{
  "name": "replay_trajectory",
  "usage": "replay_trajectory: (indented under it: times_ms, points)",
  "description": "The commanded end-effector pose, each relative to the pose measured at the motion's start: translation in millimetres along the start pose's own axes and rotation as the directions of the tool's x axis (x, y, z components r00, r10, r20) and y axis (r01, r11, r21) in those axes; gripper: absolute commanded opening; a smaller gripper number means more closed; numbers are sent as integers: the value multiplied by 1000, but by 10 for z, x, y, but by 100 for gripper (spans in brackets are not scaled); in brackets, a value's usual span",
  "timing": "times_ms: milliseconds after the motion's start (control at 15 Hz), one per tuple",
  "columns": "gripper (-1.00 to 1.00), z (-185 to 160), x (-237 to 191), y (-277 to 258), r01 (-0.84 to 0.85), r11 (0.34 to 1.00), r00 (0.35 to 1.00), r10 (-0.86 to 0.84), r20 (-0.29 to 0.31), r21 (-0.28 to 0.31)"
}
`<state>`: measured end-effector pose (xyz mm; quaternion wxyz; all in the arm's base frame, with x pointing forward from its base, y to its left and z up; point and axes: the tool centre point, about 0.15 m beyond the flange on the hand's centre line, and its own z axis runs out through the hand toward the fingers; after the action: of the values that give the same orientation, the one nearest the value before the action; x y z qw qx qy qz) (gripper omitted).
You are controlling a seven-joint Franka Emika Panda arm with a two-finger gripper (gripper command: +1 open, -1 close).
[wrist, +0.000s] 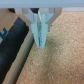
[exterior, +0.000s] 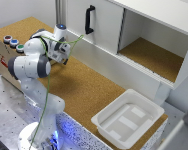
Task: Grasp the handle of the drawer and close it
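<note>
A tall white cabinet [exterior: 144, 35] with a black handle [exterior: 89, 19] and a cork-lined shelf stands along the far side of the cork-topped table [exterior: 84, 90]. The white arm [exterior: 36, 65] rises from its base at the exterior view's left, bent over the cork. A loose white plastic tub sits at the table's near edge toward the exterior view's right, well apart from the arm. The pincer [wrist: 40, 37] is pressed closed above bare cork, holding nothing.

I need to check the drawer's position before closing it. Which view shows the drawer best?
The wrist view: the open drawer is dark inside, with a wooden front edge. That view shows part of it, left of the shut gripper over cork.
</note>
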<state>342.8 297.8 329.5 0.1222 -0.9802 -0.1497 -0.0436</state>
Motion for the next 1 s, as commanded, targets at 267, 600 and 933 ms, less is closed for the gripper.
replay_trajectory:
  times_ms: [267, 600, 933]
  points:
    - [100, -858, -157, 9, -49, 993, 997, 44, -56, -104]
    - [100, -858, -157, 9, -49, 993, 997, 44, -56, -104]
    - [100, -858, -157, 9, -49, 993, 997, 44, -56, -104]
